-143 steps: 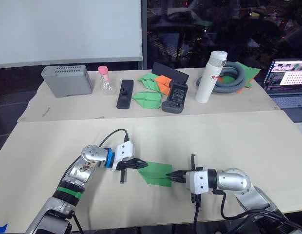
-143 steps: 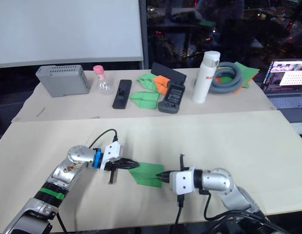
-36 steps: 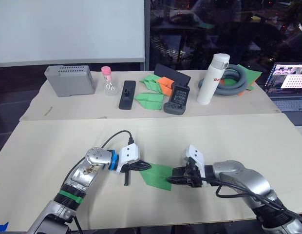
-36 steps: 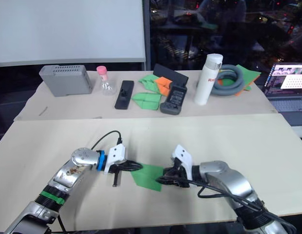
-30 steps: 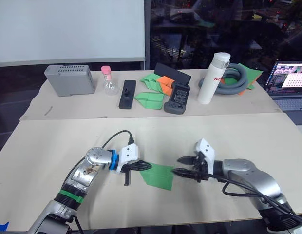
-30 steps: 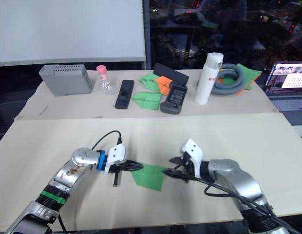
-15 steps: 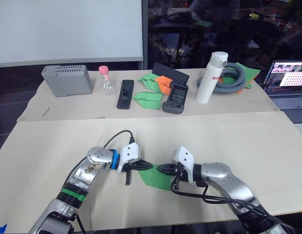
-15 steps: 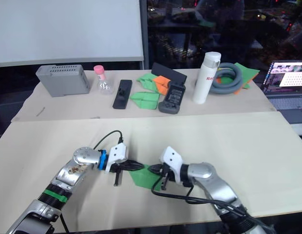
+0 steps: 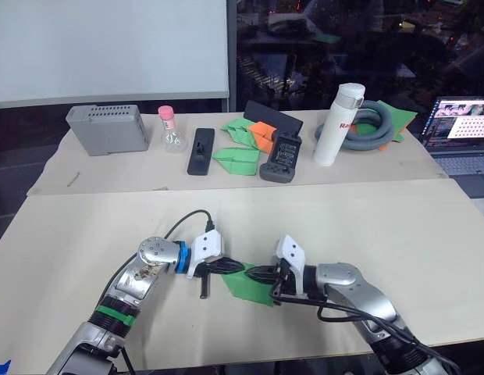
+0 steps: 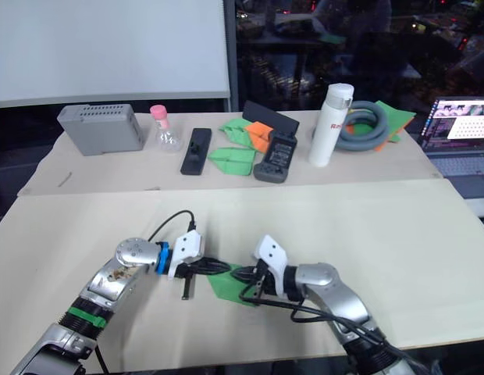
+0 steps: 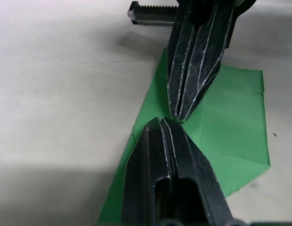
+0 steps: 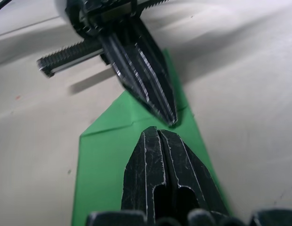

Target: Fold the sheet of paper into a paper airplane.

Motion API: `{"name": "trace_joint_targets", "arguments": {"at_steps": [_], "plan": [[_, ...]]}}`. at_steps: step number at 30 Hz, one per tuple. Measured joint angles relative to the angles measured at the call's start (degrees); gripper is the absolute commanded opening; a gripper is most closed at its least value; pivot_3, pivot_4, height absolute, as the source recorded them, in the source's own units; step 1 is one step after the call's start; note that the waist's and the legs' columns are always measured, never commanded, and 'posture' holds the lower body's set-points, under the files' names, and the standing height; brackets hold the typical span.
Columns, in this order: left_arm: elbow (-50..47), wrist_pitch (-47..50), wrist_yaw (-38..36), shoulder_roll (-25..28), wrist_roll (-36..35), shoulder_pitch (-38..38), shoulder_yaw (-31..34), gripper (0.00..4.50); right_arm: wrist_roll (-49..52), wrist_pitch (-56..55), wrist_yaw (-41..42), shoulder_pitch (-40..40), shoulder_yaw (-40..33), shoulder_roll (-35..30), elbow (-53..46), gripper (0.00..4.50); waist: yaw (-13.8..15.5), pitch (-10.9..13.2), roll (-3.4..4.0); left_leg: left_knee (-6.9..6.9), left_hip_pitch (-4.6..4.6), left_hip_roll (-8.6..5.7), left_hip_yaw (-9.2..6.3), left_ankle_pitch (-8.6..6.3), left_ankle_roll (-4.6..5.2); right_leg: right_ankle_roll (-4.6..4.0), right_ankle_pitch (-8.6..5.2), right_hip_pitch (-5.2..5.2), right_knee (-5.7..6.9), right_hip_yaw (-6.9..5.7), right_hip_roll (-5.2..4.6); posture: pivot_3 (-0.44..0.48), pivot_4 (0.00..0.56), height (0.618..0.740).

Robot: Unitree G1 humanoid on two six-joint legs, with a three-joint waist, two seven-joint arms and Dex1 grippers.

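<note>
Item: we press the sheet of paper (image 9: 248, 283) flat on the bench (image 9: 398, 226), left gripper (image 9: 233, 267) and right gripper (image 9: 260, 274) fingers closed, tips meeting, likely to set a crease.

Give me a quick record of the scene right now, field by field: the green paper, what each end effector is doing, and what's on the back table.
paper: bright green partly folded sheet of paper lying flat on the beige table
left end effector: fingers shut, tip pressing on the paper
right end effector: fingers shut, tip on the paper, nearly meeting the left one
back table: grey box, white bottle, orange folded paper
</note>
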Motion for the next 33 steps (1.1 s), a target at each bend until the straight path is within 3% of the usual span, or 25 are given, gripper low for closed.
{"name": "trace_joint_targets", "arguments": {"at_steps": [19, 28, 33], "plan": [[2.7, -1.5, -1.4, -0.9, 0.1, -1.8, -0.9, 0.0, -0.3, -7.9, 2.9, 7.3, -5.3, -12.3, -2.3, 0.02, 0.7, 0.0, 0.0, 0.07, 0.08, -0.02, 0.0, -0.05, 0.08, 0.0, 0.0, 0.15, -0.04, 0.0, -0.01, 0.0, 0.15, 0.74], [1.1, -1.4, -1.8, -0.4, -0.1, -0.7, -0.8, 0.0, 4.7, -9.1, 3.8, 4.4, -11.1, -9.3, -6.0, 0.02, 0.4, 0.0, 0.08, 0.05, -0.05, 0.03, 0.01, -0.03, 0.05, 0.0, 0.0, 0.01, -0.04, 0.01, 0.03, 0.0, 0.15, 0.74], [-0.5, -0.4, -1.6, -0.2, -0.1, 0.2, -0.5, 0.0, 0.7, -9.8, 3.8, 2.2, -6.4, -8.1, -5.3, 0.02, 0.1, 0.0, 0.08, 0.04, -0.04, 0.01, 0.0, -0.03, 0.05, 0.0, 0.0, 0.01, -0.03, 0.01, 0.03, 0.0, 0.15, 0.74]]}}
